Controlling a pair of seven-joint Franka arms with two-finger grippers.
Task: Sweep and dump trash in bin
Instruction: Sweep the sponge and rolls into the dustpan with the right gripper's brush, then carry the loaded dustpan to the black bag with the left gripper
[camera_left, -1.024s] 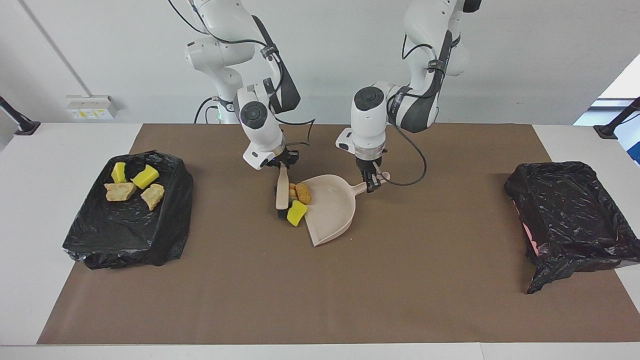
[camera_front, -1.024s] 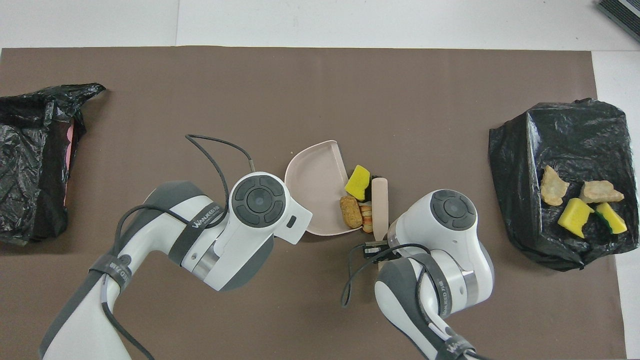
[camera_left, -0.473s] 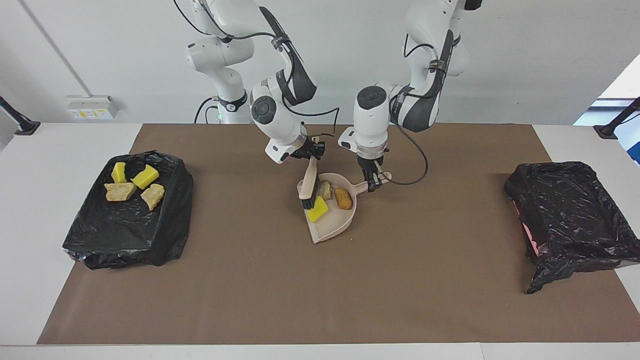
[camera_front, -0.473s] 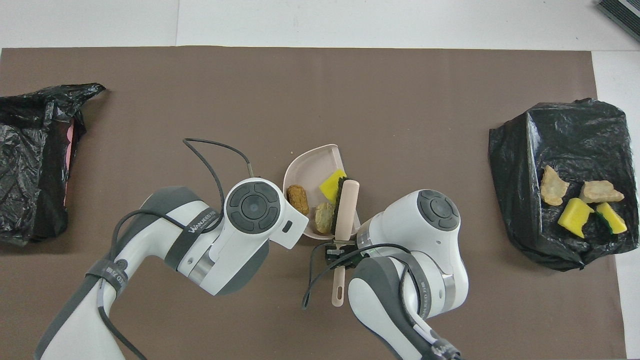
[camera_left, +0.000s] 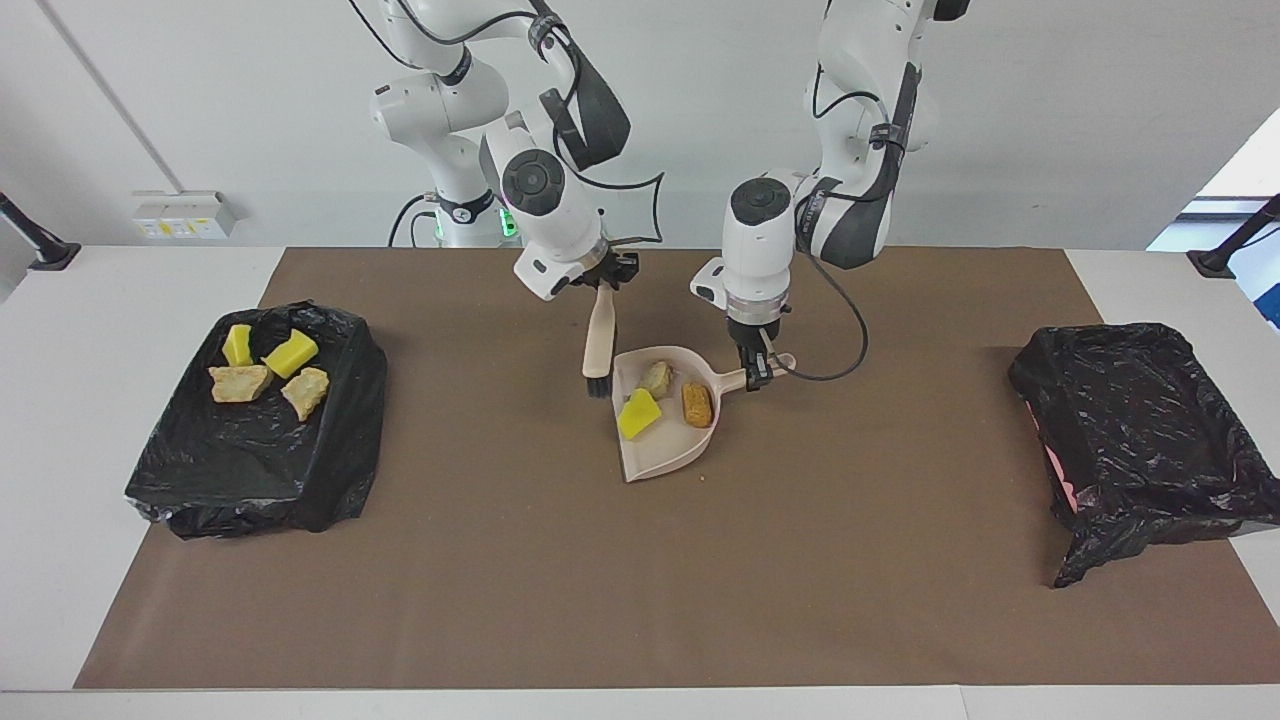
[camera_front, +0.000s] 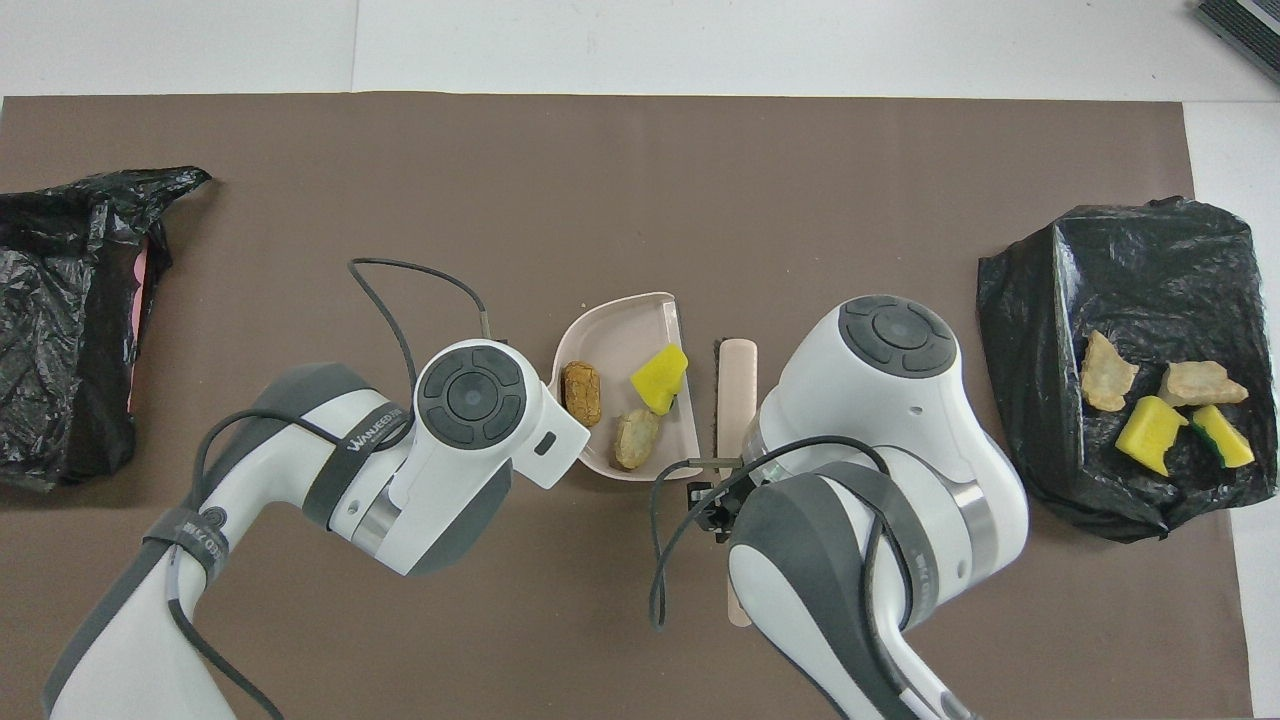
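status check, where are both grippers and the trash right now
Right gripper shut on brush, beside dustpan. Left gripper shut on dustpan handle. Three trash pieces in pan. Nothing blocking.

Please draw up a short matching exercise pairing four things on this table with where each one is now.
Things:
1. yellow foam chunk
2. brush
3. dustpan handle
4. four trash pieces

Places:
A. gripped by the left hand
B. on the black bag at the right arm's end
C. inside the dustpan
D. held by the right hand, beside the dustpan

Pairs: 1-C, 2-D, 3-A, 4-B
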